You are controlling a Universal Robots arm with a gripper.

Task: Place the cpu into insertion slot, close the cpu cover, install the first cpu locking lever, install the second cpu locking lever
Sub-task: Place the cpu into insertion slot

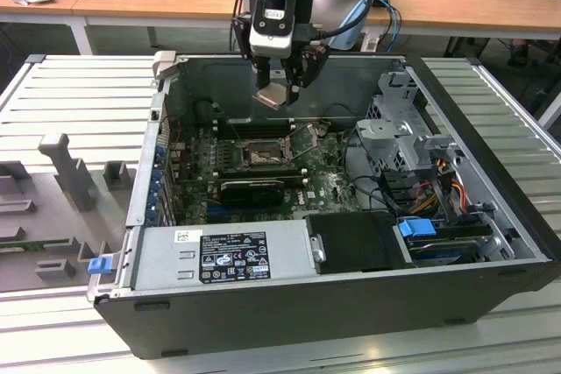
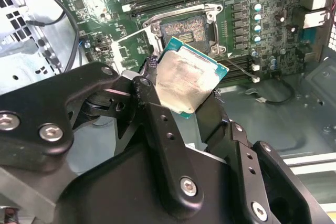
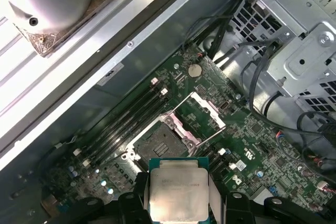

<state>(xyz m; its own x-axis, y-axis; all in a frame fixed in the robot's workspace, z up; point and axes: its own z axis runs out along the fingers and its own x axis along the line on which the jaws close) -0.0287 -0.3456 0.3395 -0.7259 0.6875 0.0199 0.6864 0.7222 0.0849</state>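
My gripper (image 1: 277, 87) hangs over the open computer case, shut on the cpu (image 1: 274, 95) by two opposite edges. The chip's pale metal top faces both wrist cameras, cpu (image 2: 186, 80) and cpu (image 3: 178, 195), between the black fingers (image 2: 148, 98). The insertion slot (image 1: 261, 155) lies below and nearer the case front on the green board, with its dark contact field bare (image 3: 160, 141) (image 2: 185, 29). The cpu cover (image 3: 211, 109) stands flipped open beside the slot. The chip is well above the board, touching nothing but the gripper.
The case holds a grey power supply (image 1: 254, 251) at the front, a metal drive cage (image 1: 403, 129) with cable bundles (image 1: 429, 186) at the exterior view's right, and a black ribbed card (image 1: 254, 188) just in front of the slot. Memory slots (image 3: 126, 121) run behind it.
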